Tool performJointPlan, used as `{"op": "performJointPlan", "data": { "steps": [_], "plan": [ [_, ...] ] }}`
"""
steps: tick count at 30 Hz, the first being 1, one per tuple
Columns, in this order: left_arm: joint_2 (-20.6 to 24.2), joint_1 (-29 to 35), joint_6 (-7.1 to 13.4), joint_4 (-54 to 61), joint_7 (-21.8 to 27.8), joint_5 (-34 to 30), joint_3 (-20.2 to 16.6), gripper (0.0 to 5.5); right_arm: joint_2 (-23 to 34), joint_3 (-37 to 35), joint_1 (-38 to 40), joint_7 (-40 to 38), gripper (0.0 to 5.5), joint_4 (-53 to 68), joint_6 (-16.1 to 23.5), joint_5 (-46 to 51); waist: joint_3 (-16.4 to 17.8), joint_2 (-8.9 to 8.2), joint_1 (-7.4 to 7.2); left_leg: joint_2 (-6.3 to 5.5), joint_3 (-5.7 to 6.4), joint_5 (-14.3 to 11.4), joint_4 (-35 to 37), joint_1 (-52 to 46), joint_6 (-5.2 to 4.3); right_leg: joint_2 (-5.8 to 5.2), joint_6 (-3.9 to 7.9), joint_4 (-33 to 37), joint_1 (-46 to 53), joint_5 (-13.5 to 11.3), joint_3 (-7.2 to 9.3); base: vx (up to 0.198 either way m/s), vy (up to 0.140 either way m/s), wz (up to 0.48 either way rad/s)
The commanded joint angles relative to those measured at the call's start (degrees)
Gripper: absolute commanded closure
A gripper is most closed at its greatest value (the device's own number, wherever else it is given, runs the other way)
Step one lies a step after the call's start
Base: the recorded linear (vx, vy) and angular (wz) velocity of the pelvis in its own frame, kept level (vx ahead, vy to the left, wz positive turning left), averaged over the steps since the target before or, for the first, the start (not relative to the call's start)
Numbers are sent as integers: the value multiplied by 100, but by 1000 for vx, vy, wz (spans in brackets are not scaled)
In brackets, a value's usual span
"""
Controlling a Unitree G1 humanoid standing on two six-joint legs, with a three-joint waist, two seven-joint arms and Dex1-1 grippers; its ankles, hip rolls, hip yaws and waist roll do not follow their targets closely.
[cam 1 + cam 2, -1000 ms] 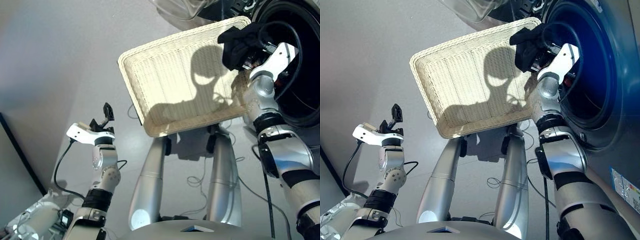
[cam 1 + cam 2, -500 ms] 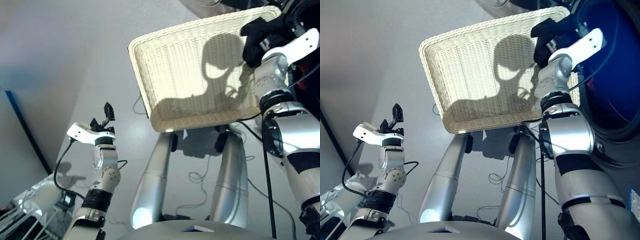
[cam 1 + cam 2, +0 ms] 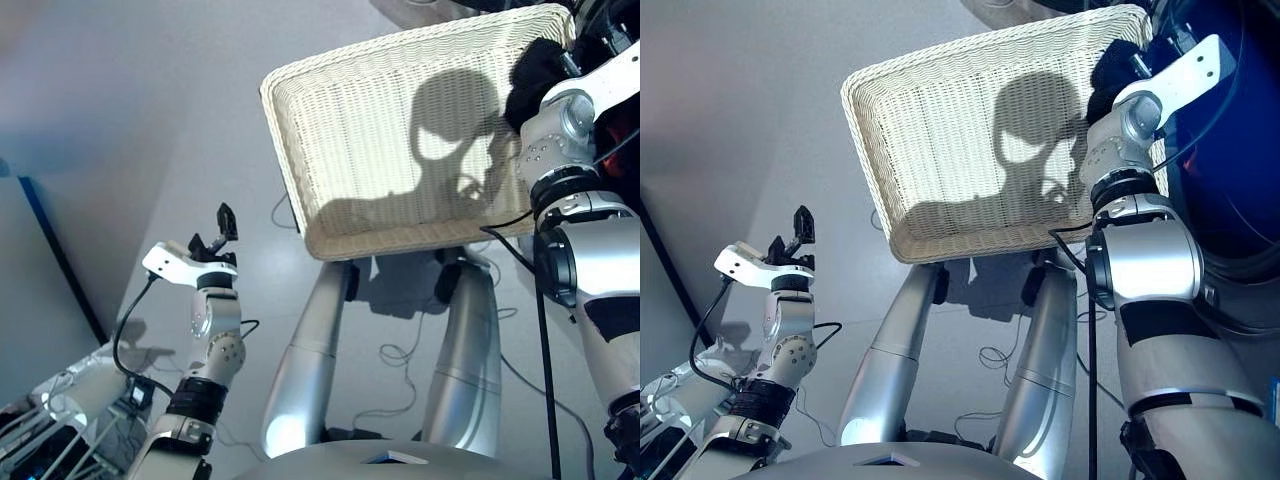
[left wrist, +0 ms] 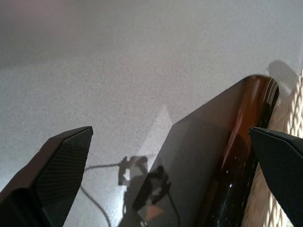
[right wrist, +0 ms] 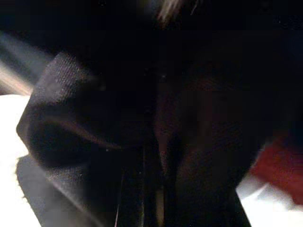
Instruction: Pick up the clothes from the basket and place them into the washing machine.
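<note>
The cream wicker basket point(image 3: 400, 130) stands tilted in the upper middle of the head views, and its visible inside holds only a shadow. A black garment point(image 3: 535, 68) bunches at its far right rim, with my right gripper point(image 3: 548, 80) shut on it and the fingers buried in the cloth. Just right of that lies the washing machine's dark drum mouth point(image 3: 1232, 175). In the right wrist view the black garment point(image 5: 132, 123) fills nearly everything, with a red patch point(image 5: 279, 170) behind it. My left gripper point(image 3: 222, 226) hangs low on the left, open and holding nothing.
In the left wrist view a glossy dark brown panel point(image 4: 222, 156) and a strip of wicker rim point(image 4: 289, 156) lie past the open fingers. Cables point(image 3: 400, 355) trail on the grey floor under the basket. A blue-edged panel point(image 3: 55, 260) stands at far left.
The whole view has shifted with the camera. My right gripper has carried the black garment a little further along the basket's right rim toward the drum mouth. The left arm has hardly moved.
</note>
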State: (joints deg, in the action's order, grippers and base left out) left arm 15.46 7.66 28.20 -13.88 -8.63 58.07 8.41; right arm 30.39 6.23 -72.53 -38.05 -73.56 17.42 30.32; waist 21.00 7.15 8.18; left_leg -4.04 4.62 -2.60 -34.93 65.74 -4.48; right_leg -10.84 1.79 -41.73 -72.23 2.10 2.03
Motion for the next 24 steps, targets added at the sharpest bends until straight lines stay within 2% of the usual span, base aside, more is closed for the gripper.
{"op": "performJointPlan", "data": {
  "steps": [1,5,8,11,14,15,16,18,22,23,24],
  "plan": [
    [311,-32,502,100,-187,-308,-415,0,876,331,-116,-1330,550,434,-419,-1612,-176,250,-204,23,-227,426,424,-76,49,157,389,395,306,-710,170,0,0,0],
    [269,-27,522,133,-118,-210,-318,0,1396,430,-258,-2015,550,148,-960,-2108,-146,305,-242,26,-242,498,678,-223,40,159,391,574,406,-712,133,-26,7,-52],
    [273,-127,478,121,-81,-54,-303,0,1760,584,-370,-2024,550,-316,-1432,-2229,-166,349,-244,-6,-219,515,604,-186,41,183,381,453,325,-703,107,0,0,0],
    [209,-198,432,118,-50,75,-361,0,1752,535,-409,-2073,550,-367,-1452,-2146,-187,358,-269,-12,-218,502,485,-113,41,196,377,365,267,-709,94,0,0,0],
    [76,-303,369,77,-49,213,-414,0,1451,300,-127,-2310,550,-95,-1409,-2200,-194,354,-335,14,-210,511,455,-88,41,221,384,315,268,-747,89,0,0,0],
    [69,-322,361,64,-50,210,-405,0,1371,205,-38,-2301,371,-63,-1402,-2195,-200,351,-349,16,-216,509,460,-88,41,229,386,319,278,-752,88,0,0,0],
    [88,-327,358,57,-37,227,-410,0,1322,148,-19,-2206,0,-52,-1351,-2115,-205,339,-364,22,-220,502,455,-88,42,237,383,317,282,-750,92,0,0,0],
    [104,-301,374,37,-38,243,-398,0,1062,148,-59,-2163,0,67,-1242,-2021,-213,313,-380,33,-216,506,458,-92,41,244,385,334,309,-762,106,0,0,0],
    [188,-304,382,-12,-23,237,-489,0,511,404,92,-1517,0,617,-871,-2015,-196,224,-443,76,-213,511,515,-148,53,275,367,430,382,-794,109,0,0,0],
    [224,-310,366,-46,14,239,-509,0,479,469,207,-1226,0,902,-636,-1915,-190,197,-468,83,-209,513,541,-166,55,282,362,469,411,-794,110,0,0,0],
    [237,-317,378,-35,49,260,-533,0,366,389,398,-966,0,1329,-240,-1533,-174,169,-494,90,-217,511,548,-185,58,287,360,490,438,-795,126,0,0,0]
  ]
}}
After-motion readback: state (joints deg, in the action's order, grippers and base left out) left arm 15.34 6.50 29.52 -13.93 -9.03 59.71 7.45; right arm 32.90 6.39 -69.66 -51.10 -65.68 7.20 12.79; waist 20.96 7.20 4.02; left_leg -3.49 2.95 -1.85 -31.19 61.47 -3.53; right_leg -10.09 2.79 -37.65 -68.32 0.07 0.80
